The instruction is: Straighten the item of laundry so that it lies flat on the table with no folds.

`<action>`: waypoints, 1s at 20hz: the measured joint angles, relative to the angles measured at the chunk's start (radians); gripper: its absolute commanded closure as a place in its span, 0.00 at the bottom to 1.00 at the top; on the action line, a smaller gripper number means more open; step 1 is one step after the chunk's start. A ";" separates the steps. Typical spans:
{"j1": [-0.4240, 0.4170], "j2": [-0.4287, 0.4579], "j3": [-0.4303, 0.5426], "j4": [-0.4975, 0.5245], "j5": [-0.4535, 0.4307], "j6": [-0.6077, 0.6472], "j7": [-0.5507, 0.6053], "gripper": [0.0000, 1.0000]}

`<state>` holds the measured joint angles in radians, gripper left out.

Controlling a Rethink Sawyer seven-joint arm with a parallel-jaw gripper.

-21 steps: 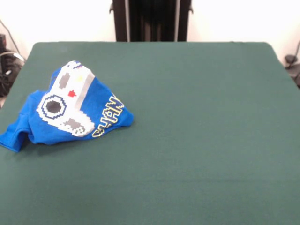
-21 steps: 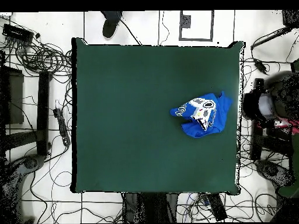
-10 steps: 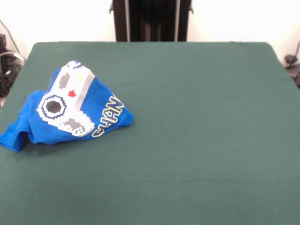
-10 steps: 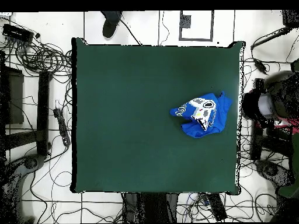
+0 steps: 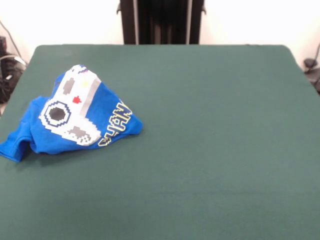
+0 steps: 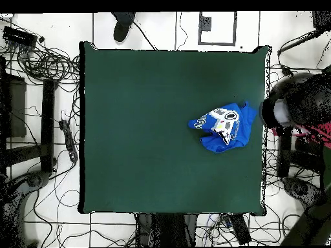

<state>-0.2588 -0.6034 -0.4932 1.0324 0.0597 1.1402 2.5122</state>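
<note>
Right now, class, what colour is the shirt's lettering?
Yellow-outlined lettering on the blue shirt; front view.

The blue T-shirt [image 5: 75, 120] [image 6: 224, 126] lies crumpled in a folded heap, pixel controller print and yellow lettering facing up, near the left edge of the green surface [image 5: 210, 130] [image 6: 142, 129].

bright blue shirt [image 5: 75, 122], white-grey pixel print, dark green table [image 5: 210, 125]

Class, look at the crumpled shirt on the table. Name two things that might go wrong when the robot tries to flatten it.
1. The shirt lies bunched close to one edge of the table, with a sleeve almost at the rim; a pull that way may drag it off.
2. It is folded over itself, so a grab at the heap may catch several layers and shift the folds rather than open them.
</note>
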 measured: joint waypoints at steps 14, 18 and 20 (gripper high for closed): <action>0.062 0.081 -0.006 -0.036 0.036 0.000 0.004 1.00; 0.071 0.102 -0.006 -0.045 0.059 -0.001 0.010 1.00; 0.070 0.106 -0.006 -0.045 0.060 -0.006 0.010 1.00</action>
<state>-0.1893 -0.4969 -0.4994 0.9878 0.1193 1.1340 2.5224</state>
